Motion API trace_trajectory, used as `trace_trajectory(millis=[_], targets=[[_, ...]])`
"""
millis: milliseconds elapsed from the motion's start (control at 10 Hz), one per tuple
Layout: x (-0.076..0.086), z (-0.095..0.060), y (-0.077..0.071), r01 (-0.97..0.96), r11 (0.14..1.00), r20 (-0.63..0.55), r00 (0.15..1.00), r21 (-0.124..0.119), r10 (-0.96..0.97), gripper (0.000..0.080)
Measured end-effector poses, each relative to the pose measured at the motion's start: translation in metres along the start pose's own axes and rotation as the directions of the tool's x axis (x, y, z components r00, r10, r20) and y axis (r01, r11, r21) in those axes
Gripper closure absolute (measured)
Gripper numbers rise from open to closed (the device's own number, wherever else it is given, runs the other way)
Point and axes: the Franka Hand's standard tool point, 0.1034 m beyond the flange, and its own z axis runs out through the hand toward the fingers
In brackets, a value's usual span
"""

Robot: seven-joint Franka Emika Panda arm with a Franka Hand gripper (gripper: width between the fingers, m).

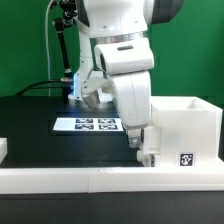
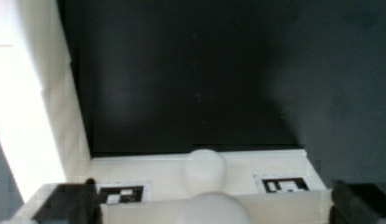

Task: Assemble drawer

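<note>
1. The robot arm (image 1: 118, 40) is white and reaches down over the black desk (image 1: 30, 112).
2. Its gripper (image 1: 143, 148) hangs low, just beside the drawer casing (image 1: 185, 125).
3. The jaws are spread wide, and they pinch nothing.
4. The drawer casing is a tall white box on the exterior view's right side of the desk.
5. It is open on top, with thin plain walls.
6. A small black-and-white square tag (image 1: 185, 158) sits low on its front wall.
7. A long low white rail (image 1: 70, 180) runs along the front edge of the desk, below the drawer casing.
8. The marker board (image 1: 88, 125) lies flat on the desk behind the gripper, at the exterior view's left of the drawer casing.
9. In the wrist view, a white wall (image 2: 44, 100) runs along one side, beside the dark desk.
10. Two black finger pads (image 2: 65, 203) show at the corners, well apart from each other.
11. Between them lies a white part (image 2: 190, 170) with two square tags on it.
</note>
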Motion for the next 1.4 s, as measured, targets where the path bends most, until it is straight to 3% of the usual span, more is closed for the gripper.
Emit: trace_trajectory(millis=[400,600,900,1100,1300,1400], targets=[[0.0,0.0,0.0,0.001,1.0,0.0,1.0,0.001,-0.001,0.015],[0.003,0.004,-0.007,0.027,1.0,-0.002,1.0,0.012,-0.027,0.015],[0.023,0.007,-0.006,0.009,1.0,-0.006,1.0,-0.006,-0.009,0.015],[0.024,0.005,-0.005,-0.005,1.0,0.016,1.0,-0.012,0.005,0.015],[0.019,0.005,-0.005,0.01,1.0,0.022,1.0,-0.011,-0.01,0.015],[0.001,0.007,-0.007,0.043,0.999,0.026,0.999,0.004,-0.043,0.015]])
